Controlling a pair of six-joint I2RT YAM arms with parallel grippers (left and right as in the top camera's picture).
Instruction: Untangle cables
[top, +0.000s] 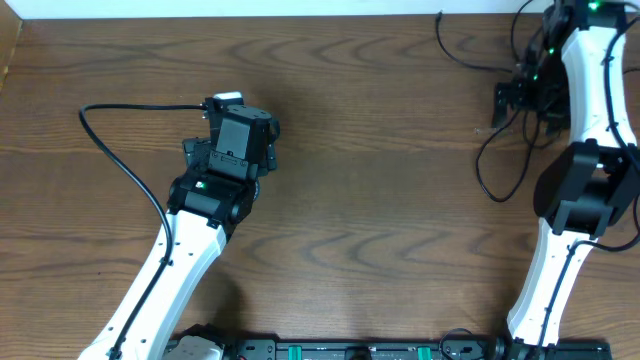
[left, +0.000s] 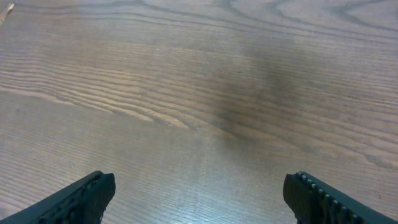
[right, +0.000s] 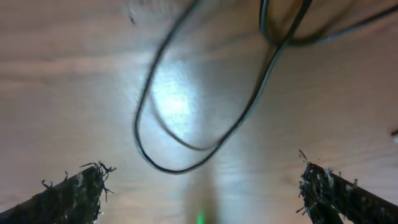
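Nearest the robot's base, the left claw (left: 199, 184) is released. Its dark ribbed fingers are spread wide over bare grain with nothing between them. It sits well apart from the work, so nothing pins the bundle. If the other arm pulls alone, I judge the whole knot may slide instead of loosening.

A black lead (top: 140, 106) loops out beside the left arm. It looks like the arm's own wiring rather than a cord to sort, though I cannot be sure.

Across the brown wood-grain bench (top: 380, 200), the right claw (right: 200, 177) is also released, its jaws wide and empty. It hangs above a loop of thin black flexible cable (right: 177, 170) lying flat on the wood.

- Its finger pads (right: 84, 186) look ragged, with loose fibres that could catch a strand.
- A cord this thin and flat could slip out as the jaws close.
- Closing where strands overlap could pinch two together and tighten the tangle.

Seen from overhead, the thin black cables (top: 479, 165) trail round the right arm near the bench's far right corner. A careless tug could drag one off the edge or snag it on the arm's thicker wiring.

- The right wrist view is blurred and washed by glare.
- The crossing strands are cut off by its top edge.
- The arm covers part of the heap from above.
- I can make out no plugs and no white cord with any confidence.
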